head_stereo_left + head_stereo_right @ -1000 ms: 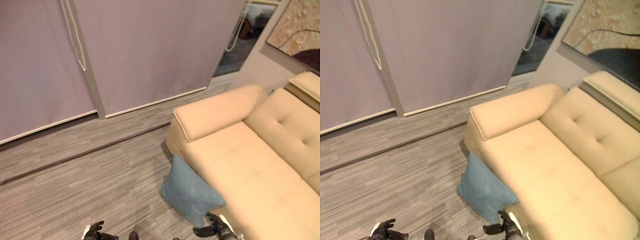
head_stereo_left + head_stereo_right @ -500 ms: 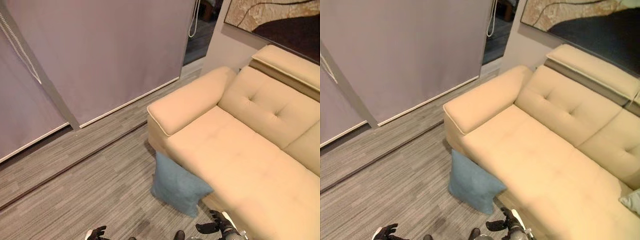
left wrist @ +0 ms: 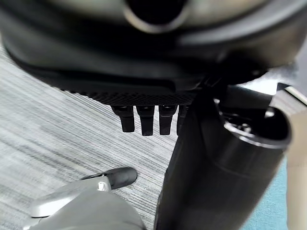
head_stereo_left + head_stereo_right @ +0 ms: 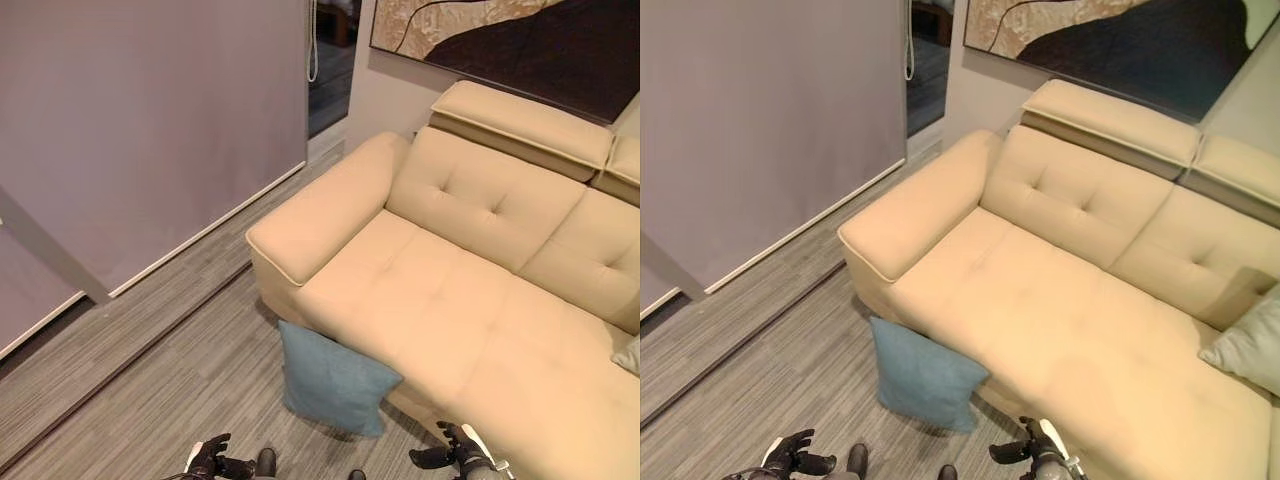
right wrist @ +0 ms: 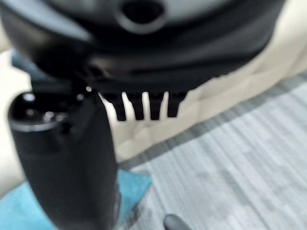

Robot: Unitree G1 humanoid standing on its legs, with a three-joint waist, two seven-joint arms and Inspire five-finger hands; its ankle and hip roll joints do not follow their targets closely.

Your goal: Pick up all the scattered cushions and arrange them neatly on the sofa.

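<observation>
View: swung toward the sofa (image 4: 480,320) over the last second; the cushions themselves have not moved, so pickup has not begun.
Blue cushion (image 4: 335,385): on the floor, leaning on the sofa front, ahead of and between both hands.
Grey cushion (image 4: 1248,345): on the seat, far beyond the right hand (image 4: 458,460).
Left hand (image 4: 212,460): fingers relaxed, empty; right likewise.
Obstructions: none between hands and blue cushion.
Surroundings: wall picture (image 4: 500,45), blinds (image 4: 150,130).

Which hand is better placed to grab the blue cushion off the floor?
Probably the right hand: it hangs open just beside the blue cushion leaning on the sofa; the left hand sits farther off.
</observation>
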